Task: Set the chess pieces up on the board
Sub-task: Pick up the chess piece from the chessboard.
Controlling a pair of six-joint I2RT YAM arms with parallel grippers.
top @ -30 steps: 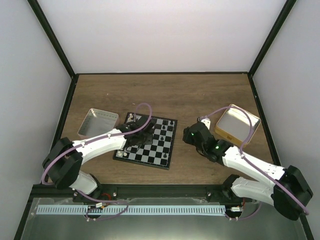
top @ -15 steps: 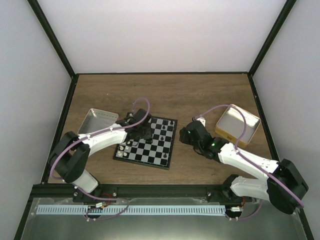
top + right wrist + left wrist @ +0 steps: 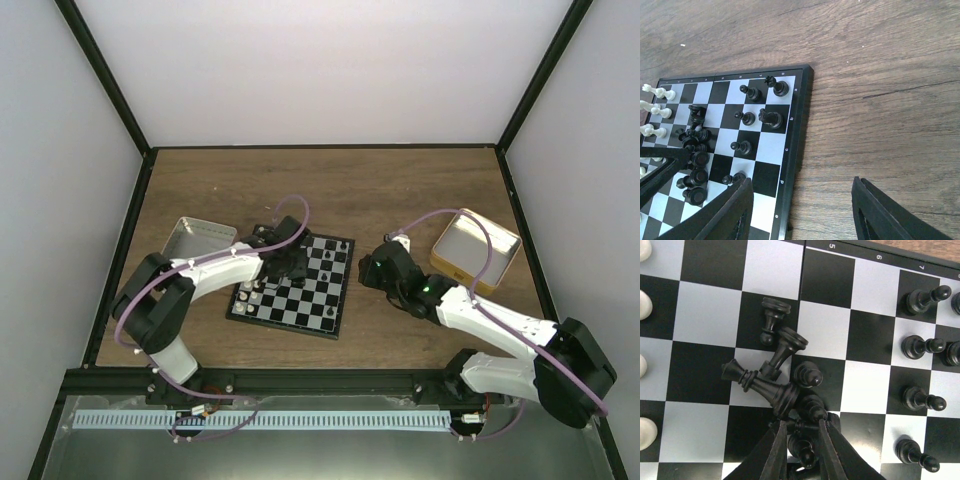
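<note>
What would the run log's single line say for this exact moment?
left gripper: shut on black piece at toppled pile | right gripper: open, empty, beside board | setup: unfinished

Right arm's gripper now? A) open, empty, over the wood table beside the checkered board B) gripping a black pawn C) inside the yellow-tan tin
A: the right gripper has its fingers wide apart with nothing between them, the brown wooden table under the gap and the black-and-white chessboard alongside.

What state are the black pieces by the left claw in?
Tipped: at least three black pieces lie on their sides, heaped on the board ahead of the left claw.
</note>
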